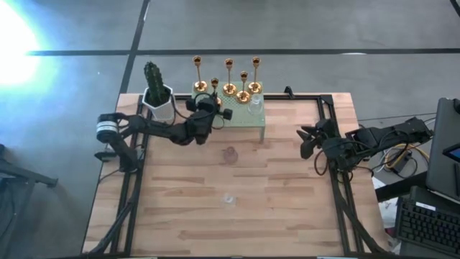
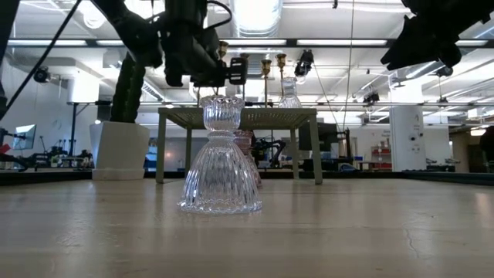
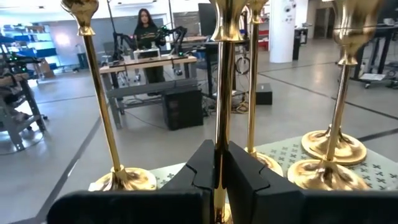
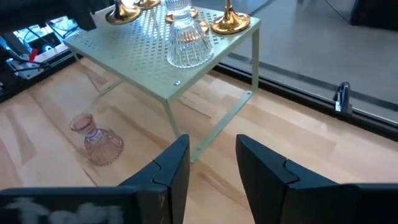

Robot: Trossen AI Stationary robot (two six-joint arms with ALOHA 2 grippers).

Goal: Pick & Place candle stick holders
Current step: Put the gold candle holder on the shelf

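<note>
A cactus in a white pot stood at the counter's far left corner, just beside the green perforated stand. Gold candle stick holders crowded that stand, with a clear glass holder near its edge. The left gripper reached over the stand, jaws closed on the slim stem of one gold holder. A pinkish glass holder and another clear one sat on the open counter. The right gripper hovered well apart, jaws parted and empty.
</note>
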